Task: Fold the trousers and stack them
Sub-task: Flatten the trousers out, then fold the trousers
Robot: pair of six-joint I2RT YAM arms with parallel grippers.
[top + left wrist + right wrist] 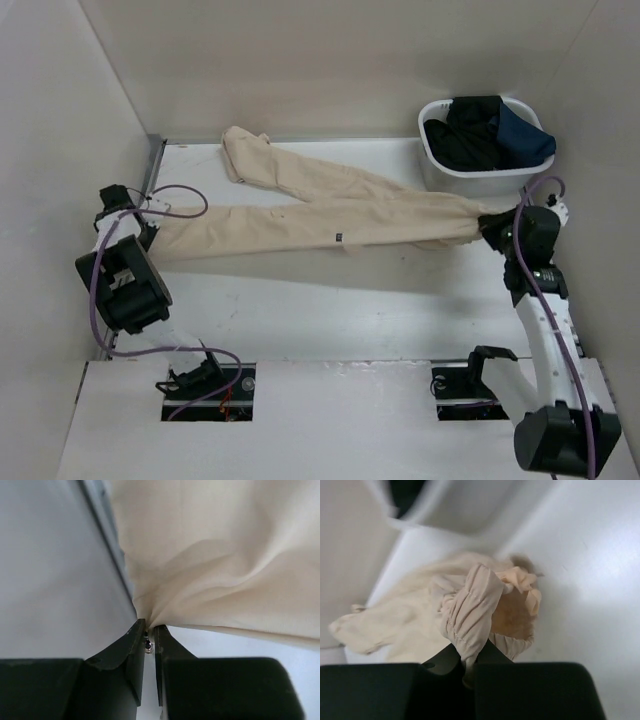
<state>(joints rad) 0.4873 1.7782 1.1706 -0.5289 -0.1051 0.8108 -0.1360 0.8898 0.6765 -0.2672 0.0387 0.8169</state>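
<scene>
You are holding the trousers (320, 215) at both ends. They are stretched above the table (300, 310): the waist is held up toward the right edge, just in front of the basket (445, 170). One leg is running to the left edge and the other is angling off toward the far left corner.

Your left gripper (150, 629) is pinching the hem of the nearer leg, its jaws nearly together with only a thin fold of cloth between them. Your right gripper (469, 652) is clamping the gathered waistband, which is bunching up over the fingers.

The cloth is looking light, soft and limp. It is creasing at the left pinch and puckering at the waist, so it is likely going to sag and trail wherever you are not supporting it. It is probably not slippery, yet a thin hem may be sliding out of a shallow pinch, so you are wanting a full fold in the jaws there. The waistband is giving you the thickest, surest hold.

The far leg is lying free, and lifting is likely dragging it along. The small dark tag (338, 238) is sitting about midway along the near leg, a fair guide for the fold line.
</scene>
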